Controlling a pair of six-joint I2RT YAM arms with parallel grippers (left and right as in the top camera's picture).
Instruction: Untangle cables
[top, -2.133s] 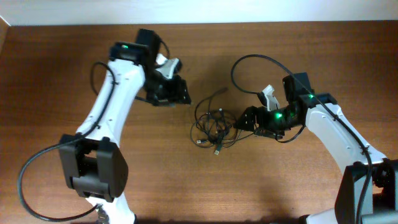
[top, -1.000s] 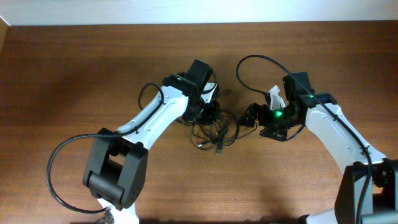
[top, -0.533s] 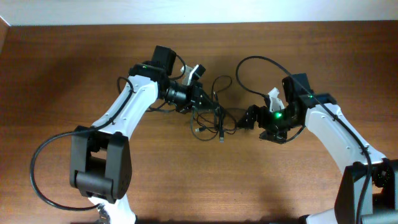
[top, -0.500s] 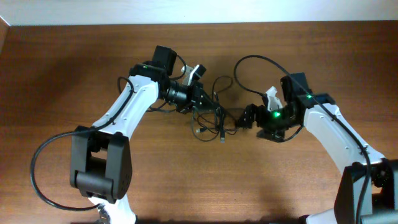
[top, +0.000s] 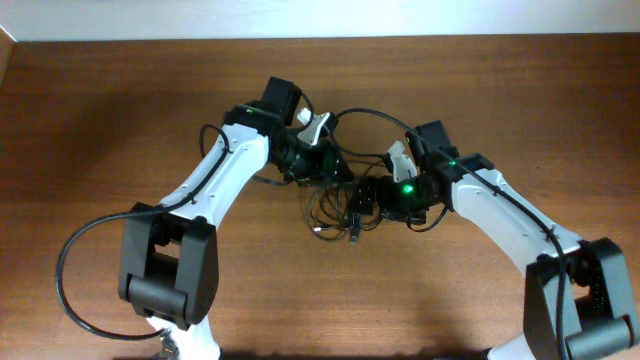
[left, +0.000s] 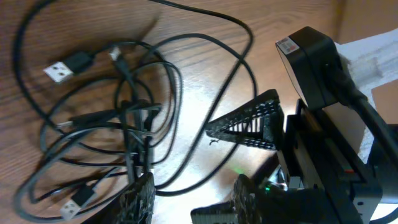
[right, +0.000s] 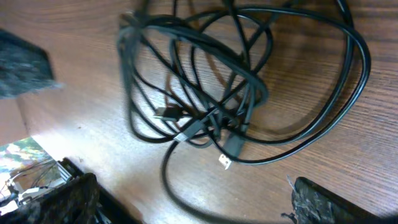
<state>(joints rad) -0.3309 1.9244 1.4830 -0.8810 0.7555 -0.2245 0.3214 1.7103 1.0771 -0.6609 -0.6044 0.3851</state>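
Now, item one: the cables (top: 335, 203), a knot of thin black wires with loose loops, lying on the brown wooden table (top: 100, 120) between the two arms. We find them in much the same spot as half a second ago. From the left wrist, the cables (left: 134, 106) show a flat silver-tipped USB plug (left: 59, 70) at the upper left of the heap. From the right wrist, the cables (right: 217, 93) show a small plug end (right: 224, 160) low in the knot.

Item two: left gripper (top: 328, 165), at the bundle's upper edge, shifted a little to the right since the earlier frame. Its own camera shows the left gripper (left: 193, 194) with jaws partly apart. Strands run close beside one fingertip (left: 140, 198), and we see nothing clamped.

Item three: right gripper (top: 365, 197), the chief change. Earlier it stood apart to the right of the bundle; now it has come in to the bundle's right edge, near the left gripper. We note the right gripper (right: 196, 205) spread wide, a strand raised off the table between its jaws, nothing gripped. One of its fingers (left: 249, 121) appears in the left wrist view, just beyond the loops.
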